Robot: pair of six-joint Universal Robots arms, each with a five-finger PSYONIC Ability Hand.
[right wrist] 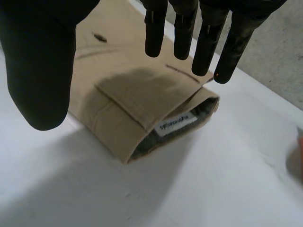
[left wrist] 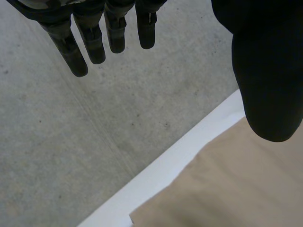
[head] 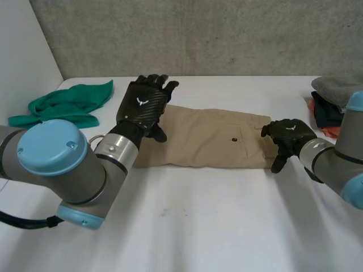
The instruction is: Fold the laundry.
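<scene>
One crumpled green cloth [head: 62, 105] lay at the table's [head: 198, 226] left. The left hand [head: 142, 107] hung over the left end of one folded pair of tan trousers [head: 210, 144], which lay mid-table; its fingers were straight, spread and holding nothing. One white label [right wrist: 177, 124] inside the waistband had writing too small to read. The right hand [head: 289, 136] hovered over that end, fingers straight and apart. One clothes pile [head: 334, 89] sat far right.

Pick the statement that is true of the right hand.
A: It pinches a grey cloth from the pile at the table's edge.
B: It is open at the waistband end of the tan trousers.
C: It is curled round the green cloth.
B: in its own wrist view the right hand has straight fingers and holds nothing. It is at the end of the tan trousers where the white label sits inside the waistband.
</scene>
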